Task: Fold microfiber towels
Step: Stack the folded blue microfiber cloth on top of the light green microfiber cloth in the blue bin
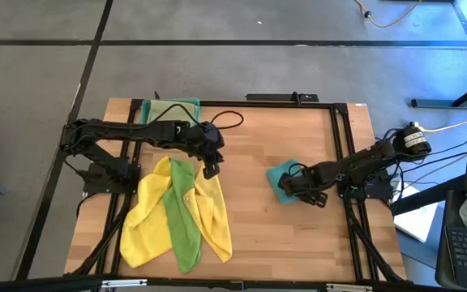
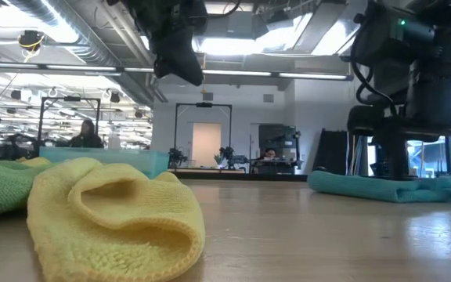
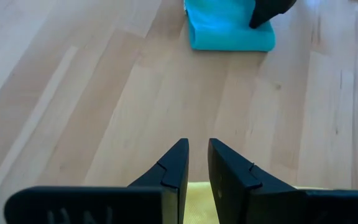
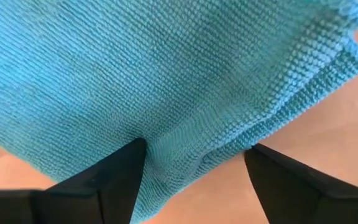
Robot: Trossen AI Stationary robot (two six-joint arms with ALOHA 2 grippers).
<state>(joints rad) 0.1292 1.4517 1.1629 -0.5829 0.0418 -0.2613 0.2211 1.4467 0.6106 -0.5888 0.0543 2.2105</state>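
Right gripper (image 4: 194, 171) fingers spread over teal towel (image 4: 166, 68).

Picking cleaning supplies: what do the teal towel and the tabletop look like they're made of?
The teal towel looks like knitted microfiber: rows of tiny matte loops, and soft stacked folded edges. The tabletop looks like light wood with a smooth, faintly glossy finish, showing plank seams and grain; possibly laminate.

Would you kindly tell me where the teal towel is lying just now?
In the high view the teal towel lies folded on the table's right half, at the open right gripper, well apart from the yellow towels.
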